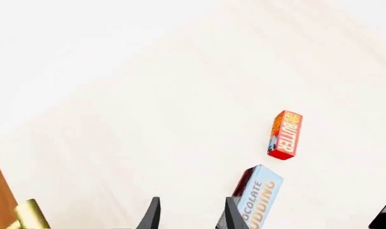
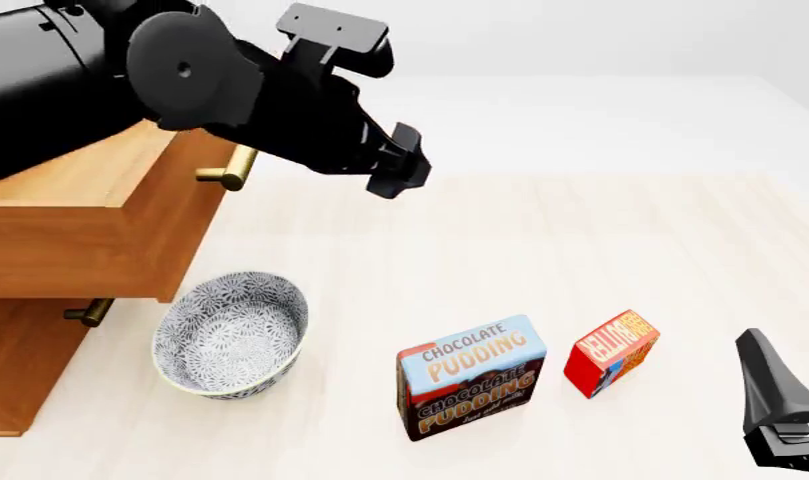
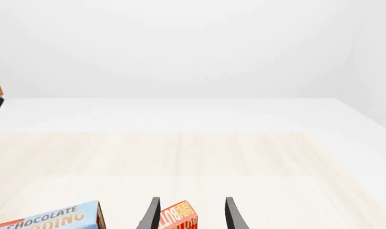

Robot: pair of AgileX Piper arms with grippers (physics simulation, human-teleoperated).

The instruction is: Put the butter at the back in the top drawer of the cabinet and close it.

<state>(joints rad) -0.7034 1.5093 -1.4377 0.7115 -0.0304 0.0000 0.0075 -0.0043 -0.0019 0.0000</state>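
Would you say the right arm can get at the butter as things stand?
Probably yes. The right claw is open with the butter lying just ahead of it between its fingers' line, and bare table between them. The pudding box stands apart on the butter's other side, clear of the approach.

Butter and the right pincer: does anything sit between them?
Nothing visible does. The right pincer is open with the butter straight ahead between its fingers' line. The pudding box stands off to the butter's left, apart from it.
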